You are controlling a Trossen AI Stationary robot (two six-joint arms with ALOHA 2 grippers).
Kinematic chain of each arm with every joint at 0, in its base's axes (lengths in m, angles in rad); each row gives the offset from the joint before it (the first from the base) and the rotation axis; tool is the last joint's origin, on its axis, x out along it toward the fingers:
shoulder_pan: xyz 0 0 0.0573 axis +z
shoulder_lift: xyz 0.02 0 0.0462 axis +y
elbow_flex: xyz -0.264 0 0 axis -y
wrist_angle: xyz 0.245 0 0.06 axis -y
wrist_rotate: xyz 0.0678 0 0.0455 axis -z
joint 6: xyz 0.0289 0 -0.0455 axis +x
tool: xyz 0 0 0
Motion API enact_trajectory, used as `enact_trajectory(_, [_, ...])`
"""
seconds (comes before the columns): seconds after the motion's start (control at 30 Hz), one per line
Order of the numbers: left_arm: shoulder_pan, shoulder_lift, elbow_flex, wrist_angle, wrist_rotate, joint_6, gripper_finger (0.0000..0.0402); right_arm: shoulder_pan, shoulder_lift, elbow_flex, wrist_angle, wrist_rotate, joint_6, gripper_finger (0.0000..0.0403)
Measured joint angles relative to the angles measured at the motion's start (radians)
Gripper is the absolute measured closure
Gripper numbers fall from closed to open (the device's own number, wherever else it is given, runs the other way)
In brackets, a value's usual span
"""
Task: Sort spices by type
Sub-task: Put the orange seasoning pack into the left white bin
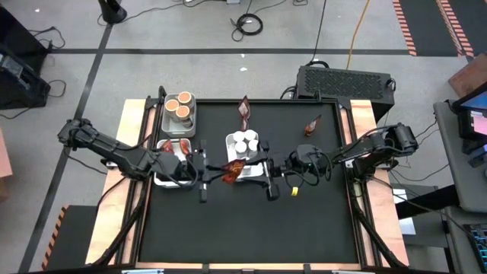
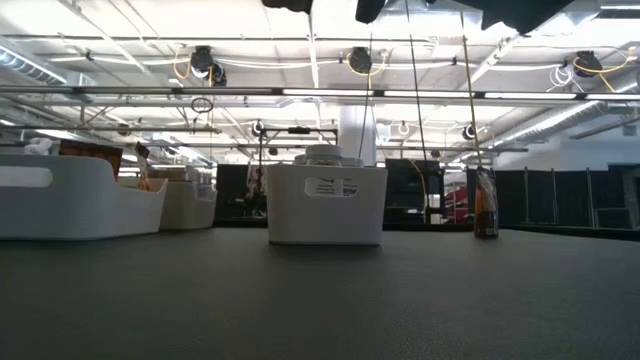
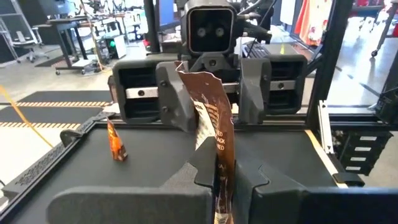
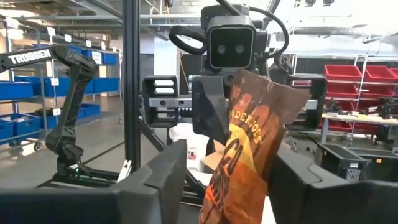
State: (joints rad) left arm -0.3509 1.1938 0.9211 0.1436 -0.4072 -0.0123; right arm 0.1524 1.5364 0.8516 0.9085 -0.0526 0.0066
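Note:
A reddish-brown crinkly packet [image 1: 233, 172] hangs in the air over the table's middle, between my two grippers. My left gripper [image 1: 204, 173] comes from the table's left and is shut on it. My right gripper [image 1: 266, 171] faces it from the right, open, its two fingers [image 3: 176, 102] standing on either side of the packet's far end [image 4: 255, 137]. Behind them a white tray [image 1: 230, 141] holds white-capped jars [image 1: 245, 141]. Two loose packets [image 1: 243, 110] [image 1: 313, 125] stand on the mat farther back. My left gripper pinches the packet's near end [image 3: 219, 177] between its two fingers. The fingers reach level from the table's left. The packet is lifted clear and sticks out toward the right gripper. Whether my right gripper's fingers touch the packet, I cannot tell.
At the far left a tray [image 1: 169, 120] holds orange-topped tubs [image 1: 181, 106], and a tray [image 1: 161, 180] with more packets sits under my left arm. A small yellow tag hangs on my right arm. The near half of the black mat [image 1: 251, 228] is bare.

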Motion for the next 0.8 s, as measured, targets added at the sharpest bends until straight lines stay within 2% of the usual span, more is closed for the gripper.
enact_trajectory(0.43, [0.011,0.000,0.000,-0.001,0.001,-0.005,0.0382,-0.005,0.000,0.000,0.000,0.024,-0.023,0.0392])
enact_trajectory(0.8, [0.011,0.000,0.000,-0.005,0.000,-0.005,0.0382,-0.009,0.000,0.000,-0.012,0.060,-0.046,0.0403])
